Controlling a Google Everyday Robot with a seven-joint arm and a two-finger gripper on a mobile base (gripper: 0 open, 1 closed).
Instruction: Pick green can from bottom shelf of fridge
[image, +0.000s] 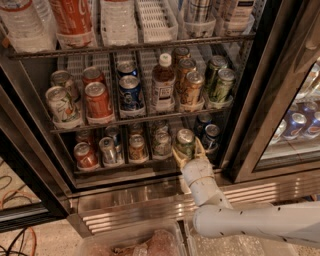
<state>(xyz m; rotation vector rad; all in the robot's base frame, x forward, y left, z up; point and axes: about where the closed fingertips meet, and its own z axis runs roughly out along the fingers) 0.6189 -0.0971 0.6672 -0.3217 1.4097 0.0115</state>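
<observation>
The green can, short with a silver lid, is at the right part of the bottom shelf of the fridge. My gripper is shut on the green can, with pale fingers on both sides of its body. The can stands upright at the shelf's front lip, ahead of the row of other short cans. My white arm reaches in from the lower right.
The bottom shelf also holds a red can, a silver can, an orange can and a dark blue can. The rack above holds a brown bottle and taller cans. The ribbed steel base and clear bins lie below.
</observation>
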